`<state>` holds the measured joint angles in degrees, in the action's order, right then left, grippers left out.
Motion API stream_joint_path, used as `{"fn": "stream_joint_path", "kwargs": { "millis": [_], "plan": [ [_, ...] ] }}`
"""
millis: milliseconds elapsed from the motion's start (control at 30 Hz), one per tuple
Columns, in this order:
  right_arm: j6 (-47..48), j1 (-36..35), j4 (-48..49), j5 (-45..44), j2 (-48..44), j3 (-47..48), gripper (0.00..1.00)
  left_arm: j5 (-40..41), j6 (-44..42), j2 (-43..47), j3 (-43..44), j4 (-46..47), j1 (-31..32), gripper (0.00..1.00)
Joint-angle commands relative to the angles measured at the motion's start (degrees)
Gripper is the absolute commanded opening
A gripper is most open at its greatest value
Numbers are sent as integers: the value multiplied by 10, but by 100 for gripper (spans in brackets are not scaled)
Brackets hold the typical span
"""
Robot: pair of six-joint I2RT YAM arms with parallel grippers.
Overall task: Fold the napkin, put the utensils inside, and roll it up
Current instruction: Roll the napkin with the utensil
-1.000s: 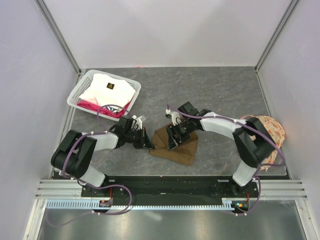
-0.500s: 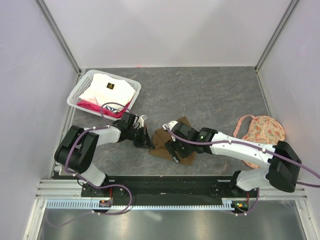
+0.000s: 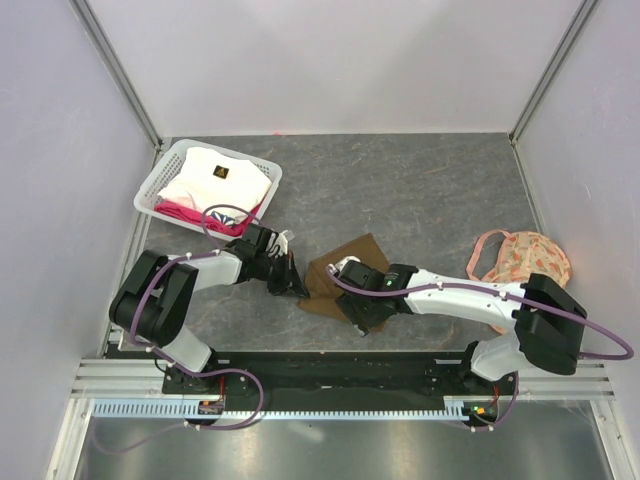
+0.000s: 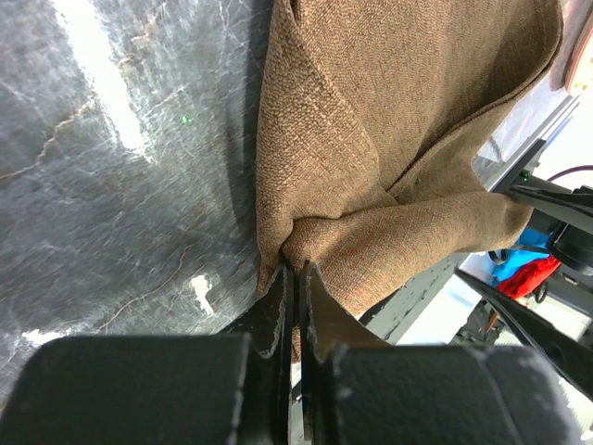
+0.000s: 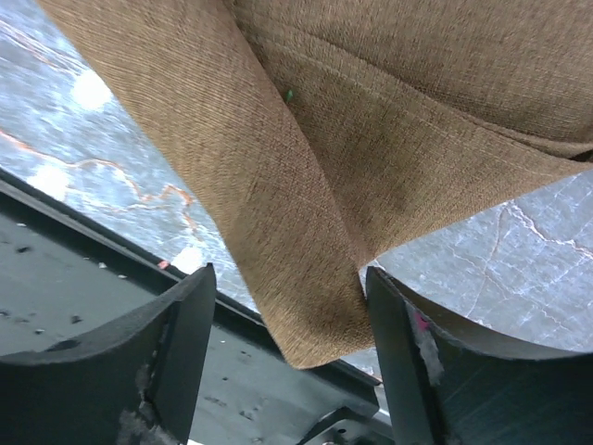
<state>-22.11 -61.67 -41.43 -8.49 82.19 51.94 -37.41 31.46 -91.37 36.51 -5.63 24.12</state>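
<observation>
The napkin point(image 3: 345, 270) lies folded and rumpled near the middle of the grey tabletop point(image 3: 430, 190), a little toward 6 o'clock. At its 8 o'clock corner the left gripper point(image 3: 297, 289) is pressed together, pinching a bunched fold of the cloth. At its 5 o'clock edge the right gripper point(image 3: 366, 320) stands spread wide, a loose napkin corner drooping between its jaws. A white basket point(image 3: 158, 175) holding a white cloth point(image 3: 215, 180) sits at 10 o'clock. Peach floral fabric point(image 3: 530, 255) lies at 3 o'clock.
</observation>
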Motion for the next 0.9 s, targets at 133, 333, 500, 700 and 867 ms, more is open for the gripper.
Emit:
{"fn": "stream_joint_path", "kwargs": {
  "millis": [133, 333, 500, 700, 867],
  "plan": [
    [25, 2, 13, 28, 38, -9, 60, 31, -23, -18, 7, -40, 1, 2],
    [51, 38, 16, 122, 53, -17, 44, 30, -25, -22, 14, -51, 1, 2],
    [84, 98, 26, 238, 63, -34, 33, 44, -36, -33, 29, -71, 0, 2],
    [113, 174, 21, 332, 110, -30, 31, 45, -52, -67, 60, -96, -1, 2],
    [114, 201, -3, 325, 137, -36, 32, 54, -59, -79, 69, -107, -5, 2]
  ]
}}
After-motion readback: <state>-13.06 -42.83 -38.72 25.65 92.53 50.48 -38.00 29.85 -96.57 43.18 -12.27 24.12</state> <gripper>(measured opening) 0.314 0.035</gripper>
